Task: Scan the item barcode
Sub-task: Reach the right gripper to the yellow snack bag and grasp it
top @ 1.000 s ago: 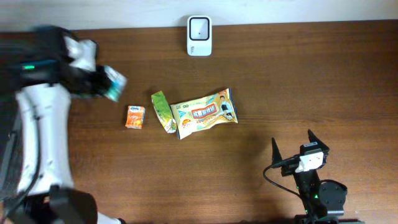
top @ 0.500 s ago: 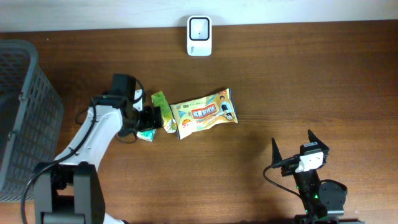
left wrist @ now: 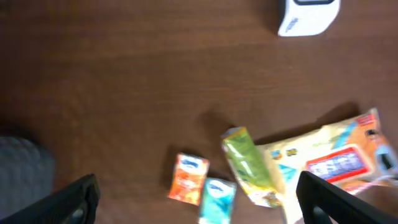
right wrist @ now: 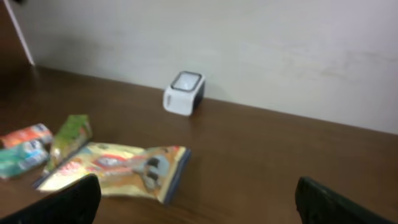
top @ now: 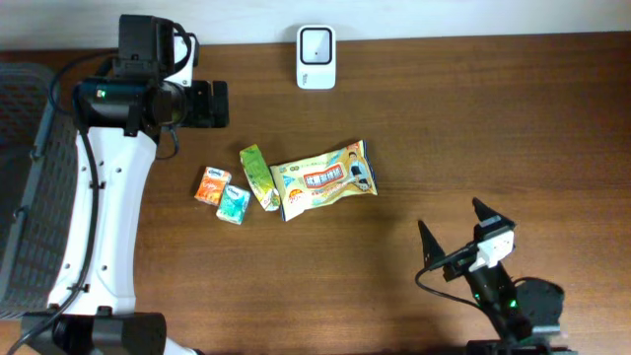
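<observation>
Dark brown wooden counter (top: 513,118), with a pale wall along its far edge. A white barcode scanner (top: 316,56) stands at the far edge near the middle, its window face up. Four items lie grouped at mid-counter, left of centre. The yellow snack bag (top: 325,179) lies flat and printed side up, its long axis across the counter and its right end tipped a little toward the wall; it has a red label panel whose lettering is too small to read. The green packet (top: 259,177) touches the bag's left end, with its long axis running from far-left to near-right. The teal packet (top: 233,204) lies just left of the green one, tilted. The orange packet (top: 212,184) lies against the teal one's left side at a similar tilt; each bears a small blue mark that cannot be read. A grey mesh basket (top: 20,197) sits at the left edge. The left gripper (top: 219,104) is raised beyond the group toward the wall, fingers spread wide and empty. The right gripper (top: 449,214) is at the near right, well apart from the items, fingers likewise spread and empty.
</observation>
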`<state>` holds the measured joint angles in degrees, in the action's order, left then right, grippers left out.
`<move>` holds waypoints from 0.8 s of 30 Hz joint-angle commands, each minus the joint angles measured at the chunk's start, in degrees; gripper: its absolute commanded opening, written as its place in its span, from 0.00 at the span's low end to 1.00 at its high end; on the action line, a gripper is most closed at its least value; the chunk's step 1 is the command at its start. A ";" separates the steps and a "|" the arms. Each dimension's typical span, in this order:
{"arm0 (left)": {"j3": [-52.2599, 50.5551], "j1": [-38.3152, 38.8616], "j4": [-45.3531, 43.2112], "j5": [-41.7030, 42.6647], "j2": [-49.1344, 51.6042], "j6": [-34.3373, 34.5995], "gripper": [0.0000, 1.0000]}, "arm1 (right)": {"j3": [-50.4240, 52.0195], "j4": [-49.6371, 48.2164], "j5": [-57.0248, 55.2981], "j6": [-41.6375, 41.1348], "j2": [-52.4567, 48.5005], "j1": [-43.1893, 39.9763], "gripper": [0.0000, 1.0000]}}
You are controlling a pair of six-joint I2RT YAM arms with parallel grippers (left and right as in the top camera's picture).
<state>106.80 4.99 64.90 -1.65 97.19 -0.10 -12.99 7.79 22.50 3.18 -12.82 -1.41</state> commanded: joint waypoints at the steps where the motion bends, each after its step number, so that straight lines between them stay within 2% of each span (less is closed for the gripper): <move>1: 1.38 -3.85 0.24 -1.79 -0.37 -4.07 0.99 | -16.72 7.37 4.66 -0.66 -17.92 0.22 0.99; 4: 4.31 -9.57 0.55 -1.14 -0.46 -3.19 0.99 | -36.11 22.93 5.90 -0.46 -38.36 0.22 0.99; 6: 8.33 -14.62 0.35 -1.16 -0.46 -5.25 0.99 | -50.03 35.69 5.84 -0.48 -53.00 0.22 0.99; 9: 9.92 -21.07 0.33 -1.14 -0.44 -5.42 0.99 | -61.92 43.32 6.27 -1.07 -68.81 0.28 0.99; 13: 9.81 -26.64 0.55 -1.16 -0.22 -5.40 0.99 | -64.59 41.72 12.55 -2.16 -82.20 0.28 0.99; 17: 9.81 -28.04 0.59 -1.16 -0.22 -5.42 0.99 | -64.59 39.76 23.47 0.44 -94.44 1.14 0.99; 20: 9.81 -28.04 0.59 -1.16 -0.22 -5.40 0.99 | -64.61 33.66 29.42 0.37 -101.11 2.16 0.99; 24: 9.81 -28.04 0.57 -1.16 -0.22 -5.40 0.99 | -65.16 26.01 32.04 -4.17 -107.10 4.46 0.99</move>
<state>115.94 -22.85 65.45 -2.61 97.23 -4.78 -76.77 35.42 50.00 0.84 -117.47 1.34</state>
